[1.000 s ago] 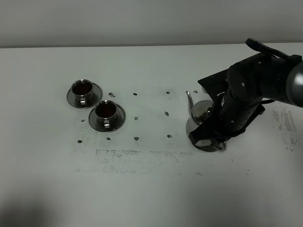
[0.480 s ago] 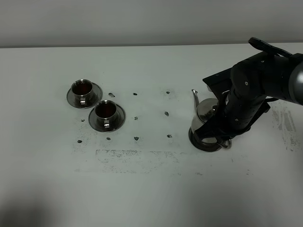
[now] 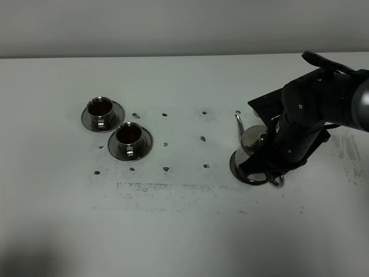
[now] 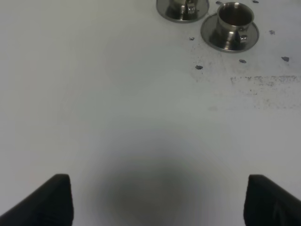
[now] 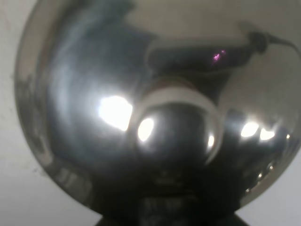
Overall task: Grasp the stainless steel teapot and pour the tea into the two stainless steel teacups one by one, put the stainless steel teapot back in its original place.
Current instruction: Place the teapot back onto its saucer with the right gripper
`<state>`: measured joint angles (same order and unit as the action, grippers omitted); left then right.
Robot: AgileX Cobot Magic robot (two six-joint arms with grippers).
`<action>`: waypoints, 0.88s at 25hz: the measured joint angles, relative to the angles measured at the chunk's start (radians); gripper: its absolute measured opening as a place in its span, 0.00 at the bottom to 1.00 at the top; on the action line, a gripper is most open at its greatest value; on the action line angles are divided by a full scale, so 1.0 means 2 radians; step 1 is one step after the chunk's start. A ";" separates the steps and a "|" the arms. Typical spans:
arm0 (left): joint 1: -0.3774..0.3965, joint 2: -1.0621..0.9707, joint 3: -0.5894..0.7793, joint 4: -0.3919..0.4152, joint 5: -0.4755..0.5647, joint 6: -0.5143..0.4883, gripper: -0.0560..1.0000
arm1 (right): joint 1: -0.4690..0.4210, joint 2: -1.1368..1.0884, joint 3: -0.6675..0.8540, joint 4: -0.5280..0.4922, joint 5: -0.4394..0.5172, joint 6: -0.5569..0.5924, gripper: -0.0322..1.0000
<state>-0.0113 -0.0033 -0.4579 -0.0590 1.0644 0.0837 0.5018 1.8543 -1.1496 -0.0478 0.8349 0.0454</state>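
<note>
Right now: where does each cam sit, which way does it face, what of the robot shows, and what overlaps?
Exterior high: mounted above, looking down on the white table; shows the right arm over the stainless steel teapot, plus two stainless steel teacups.
Left wrist: low over bare table, facing the teacups; both fingertips of the left gripper show, wide apart.
Right wrist: pressed close to the teapot; no fingers visible.
Shared: exterior and left wrist both see the teacups; exterior and right wrist, the teapot.

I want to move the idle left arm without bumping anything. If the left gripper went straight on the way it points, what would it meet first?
Mostly bare table. The left gripper is open, and its line looks free until the nearer teacup and its twin, both off to one side. Depth is uncertain.
</note>
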 joint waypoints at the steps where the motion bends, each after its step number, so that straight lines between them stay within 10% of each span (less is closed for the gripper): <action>1: 0.000 0.000 0.000 0.000 0.000 0.000 0.73 | 0.000 0.000 0.004 0.000 -0.002 0.000 0.20; 22: 0.000 0.000 0.000 0.000 0.000 0.000 0.73 | 0.000 0.000 0.009 0.000 -0.032 0.002 0.20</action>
<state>-0.0113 -0.0033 -0.4579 -0.0590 1.0644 0.0837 0.5018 1.8543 -1.1316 -0.0482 0.7702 0.0487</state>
